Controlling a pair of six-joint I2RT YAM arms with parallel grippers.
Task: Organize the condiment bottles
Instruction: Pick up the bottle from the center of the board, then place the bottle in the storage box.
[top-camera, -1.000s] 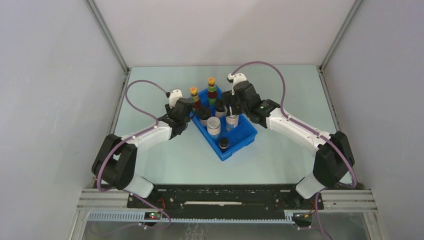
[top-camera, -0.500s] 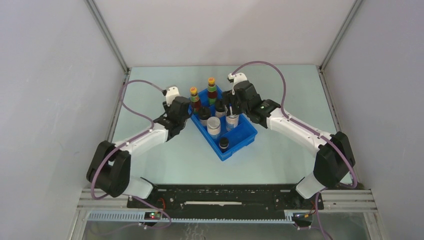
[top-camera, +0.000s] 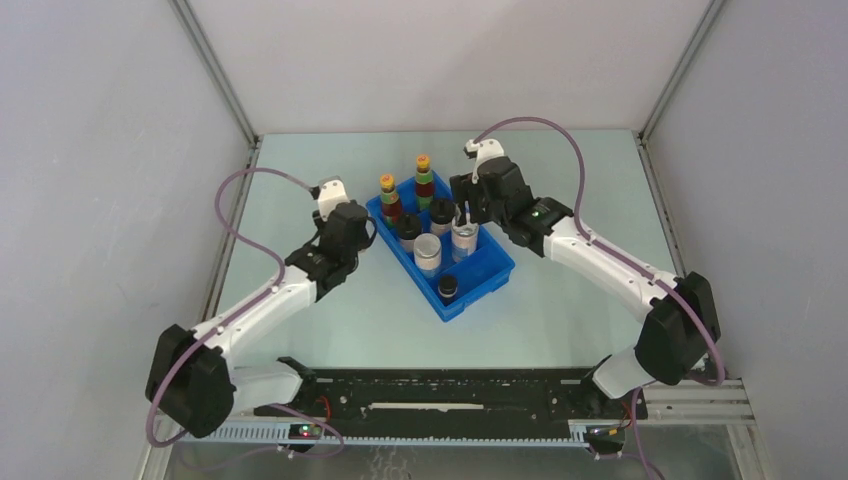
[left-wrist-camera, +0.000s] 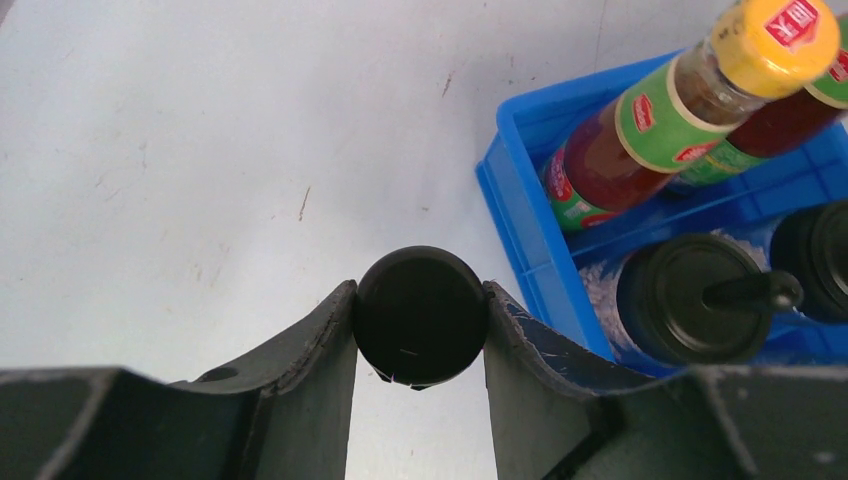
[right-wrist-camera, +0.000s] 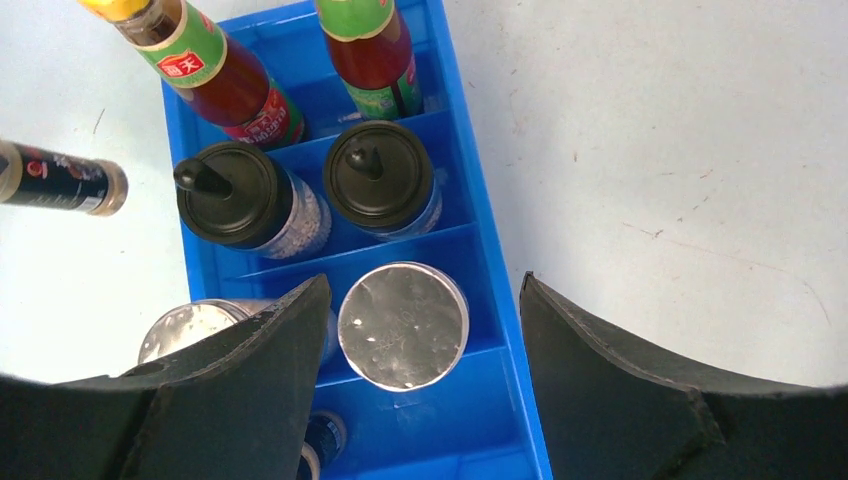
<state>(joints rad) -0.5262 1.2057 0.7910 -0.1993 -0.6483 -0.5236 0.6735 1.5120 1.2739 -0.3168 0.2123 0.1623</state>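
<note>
Only partly in-frame: spice jar (right-wrist-camera: 60, 180).

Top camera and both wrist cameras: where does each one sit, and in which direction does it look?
Top camera: above and behind the bases, looking down at the blue tray; left arm and right arm show whole.
Left wrist camera: on the left arm, looking down at a black-lidded jar gripped by the left fingers, beside the tray.
Right wrist camera: over the tray, looking down at a silver-topped jar between the open right fingers.
Shared: both wrist views show the two red bottles.
</note>
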